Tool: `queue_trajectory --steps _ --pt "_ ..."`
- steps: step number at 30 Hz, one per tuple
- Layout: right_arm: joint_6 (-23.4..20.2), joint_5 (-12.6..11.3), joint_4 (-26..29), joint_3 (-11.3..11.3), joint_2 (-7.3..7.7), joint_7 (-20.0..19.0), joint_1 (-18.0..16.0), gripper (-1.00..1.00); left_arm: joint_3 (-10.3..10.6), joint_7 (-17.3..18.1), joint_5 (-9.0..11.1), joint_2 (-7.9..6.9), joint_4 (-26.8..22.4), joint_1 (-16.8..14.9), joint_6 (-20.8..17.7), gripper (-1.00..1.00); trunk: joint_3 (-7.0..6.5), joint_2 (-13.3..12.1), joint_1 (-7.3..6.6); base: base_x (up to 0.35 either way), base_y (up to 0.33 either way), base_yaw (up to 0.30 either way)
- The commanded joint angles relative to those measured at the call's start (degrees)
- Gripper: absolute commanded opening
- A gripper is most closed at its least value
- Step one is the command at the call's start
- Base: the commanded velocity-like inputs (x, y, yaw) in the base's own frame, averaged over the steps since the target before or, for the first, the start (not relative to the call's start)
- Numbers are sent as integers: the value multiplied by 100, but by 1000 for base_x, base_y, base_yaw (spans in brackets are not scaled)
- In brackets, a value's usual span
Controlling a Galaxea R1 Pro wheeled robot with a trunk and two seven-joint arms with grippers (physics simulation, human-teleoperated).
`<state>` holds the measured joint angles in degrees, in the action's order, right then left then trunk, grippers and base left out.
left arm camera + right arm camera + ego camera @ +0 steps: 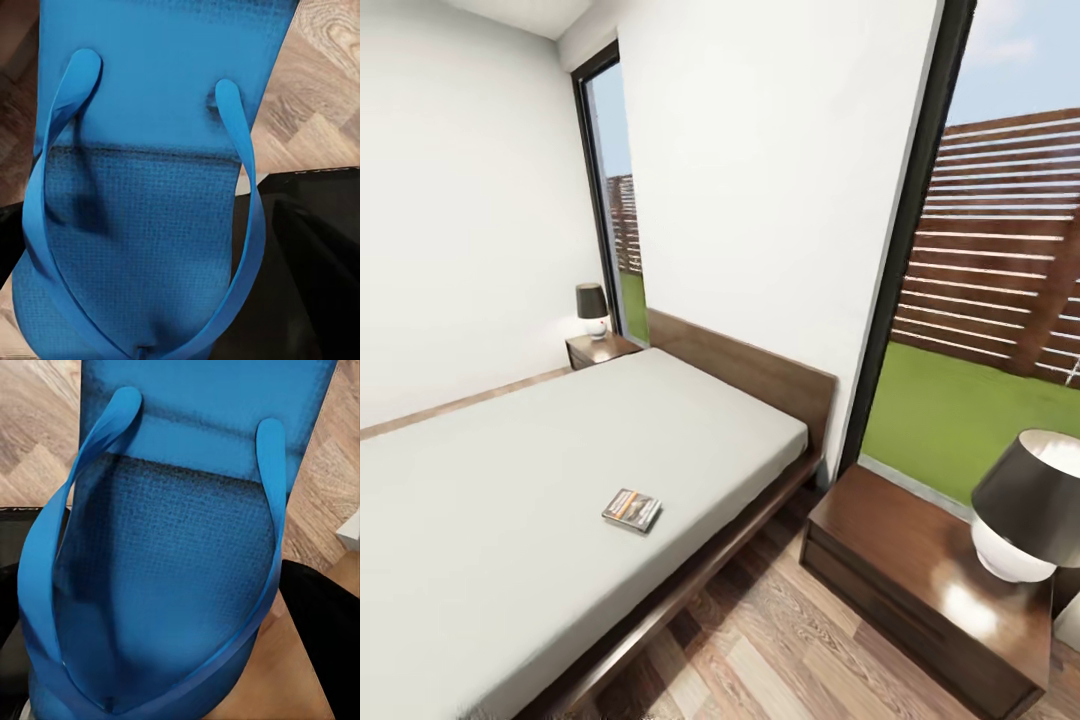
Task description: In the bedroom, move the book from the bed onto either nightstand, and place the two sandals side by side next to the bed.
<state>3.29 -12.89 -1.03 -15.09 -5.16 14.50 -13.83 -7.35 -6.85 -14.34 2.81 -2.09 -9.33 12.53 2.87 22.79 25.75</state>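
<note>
Hands themselves hidden; grip impossible to tell. Blue sandal (pixel 150 187) close before left wrist camera, another sandal (pixel 180 562) before right, wood floor (pixel 37 427) behind. Book (pixel 632 509) lying on bed (pixel 510 500), near nightstand (pixel 920 570) with lamp (pixel 1025 510).

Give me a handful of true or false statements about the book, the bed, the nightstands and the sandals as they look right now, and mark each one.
1. The book lies on the mattress of the bed. True.
2. A lamp stands on the near nightstand. True.
3. The far nightstand has nothing on top. False: a dark-shaded lamp stands on it.
4. The sandal in the left wrist view is red. False: it is bright blue.
5. The right wrist view shows a blue sandal close up over the wood floor. True.
6. The book sits on the near nightstand. False: it is on the bed.
</note>
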Motion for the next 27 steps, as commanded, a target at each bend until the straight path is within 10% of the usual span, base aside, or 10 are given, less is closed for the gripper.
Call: queue_trajectory --steps 1,27 --pt "31 -61 -11 -46 -3 10 -6 -100 -47 -20 -60 3 10 -7 21 -100 13 13 3 0 0 292" --pt "31 -64 -14 -95 -13 10 -6 -100 -47 19 -60 35 16 -6 16 -100 13 13 3 0 0 292"
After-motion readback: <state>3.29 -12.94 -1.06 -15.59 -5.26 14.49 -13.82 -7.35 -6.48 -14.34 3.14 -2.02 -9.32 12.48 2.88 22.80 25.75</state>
